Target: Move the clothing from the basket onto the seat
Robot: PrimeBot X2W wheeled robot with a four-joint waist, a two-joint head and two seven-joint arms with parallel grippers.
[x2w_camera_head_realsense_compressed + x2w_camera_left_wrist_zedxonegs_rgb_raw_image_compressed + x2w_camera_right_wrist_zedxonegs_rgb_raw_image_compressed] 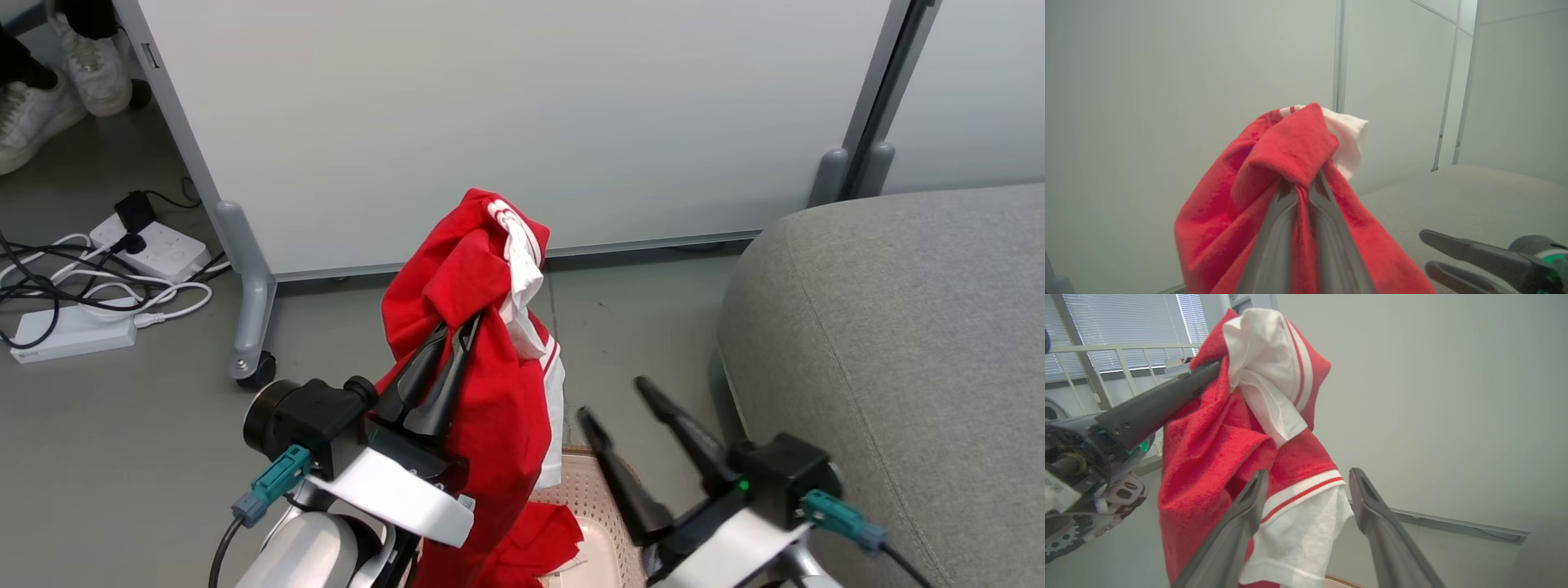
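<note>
I see my left gripper [459, 325] at the lower middle of the head view, its two dark fingers pressed together and clamped on a fold of the clothing [490, 392]. The clothing is a bright red garment with white striped trim, held up in the air above the floor. It hangs from the pinch in a long bunched drape, and its lowest folds reach down to the basket [589, 500], a cream perforated tub partly visible at the bottom edge, though I cannot tell whether the fabric rests inside it or only in front of it. My right gripper [612, 398] sits just to the right of the garment with its fingers spread apart and nothing between them. In the right wrist view those open fingers frame the white hem without touching it. The seat [898, 343], a large grey upholstered cushion with a rounded edge, is on the right side of the head view, beside the basket and apart from the clothing. Behind everything stands a pale partition panel [506, 114] on grey legs with a caster [255, 369]. On the grey floor at far left lie white power strips [73, 331] and tangled cables, and a person's white shoes [94, 65] are at the top left corner.
</note>
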